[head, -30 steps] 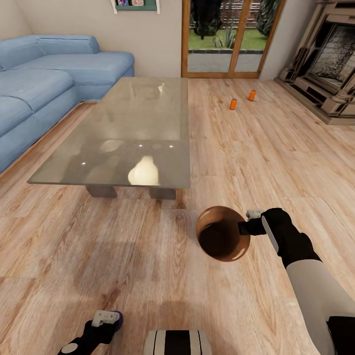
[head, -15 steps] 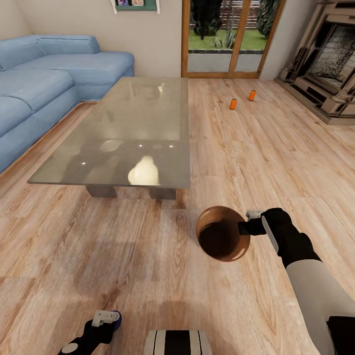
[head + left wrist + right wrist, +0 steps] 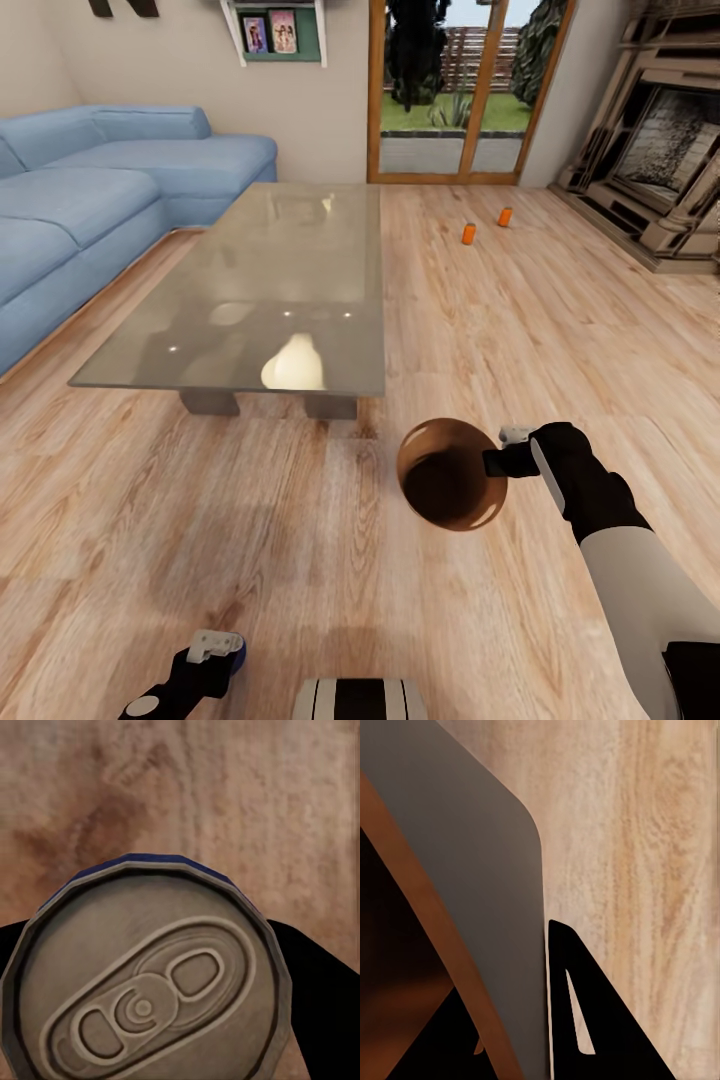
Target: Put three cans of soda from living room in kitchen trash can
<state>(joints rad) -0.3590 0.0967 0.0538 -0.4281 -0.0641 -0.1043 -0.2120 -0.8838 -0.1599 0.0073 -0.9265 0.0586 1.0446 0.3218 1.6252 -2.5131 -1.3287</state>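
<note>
The right gripper [image 3: 497,461] clamps the tash can [image 3: 447,487] rim, just this side of the glass table [image 3: 270,280]. The left gripper [image 3: 218,650] grips a blue-sided can [image 3: 146,975]. Two orange soda cans [image 3: 468,233] stand past the table.

the robot's own body

the right gripper [image 3: 497,450] has a matte black body with a small pale grey block at its tip. just behind it the wrist is a rounded black housing with a pale grey strip along one side, and behind that the forearm is a smooth white cylinder ending in a black joint. the left gripper [image 3: 222,650] is black too, with a light grey fingertip piece. near it sits the trunk top [image 3: 358,698], pale grey with black bands. in the right wrist view, a finger [image 3: 592,1020] shows as a flat black wedge with a narrow slot.
</note>
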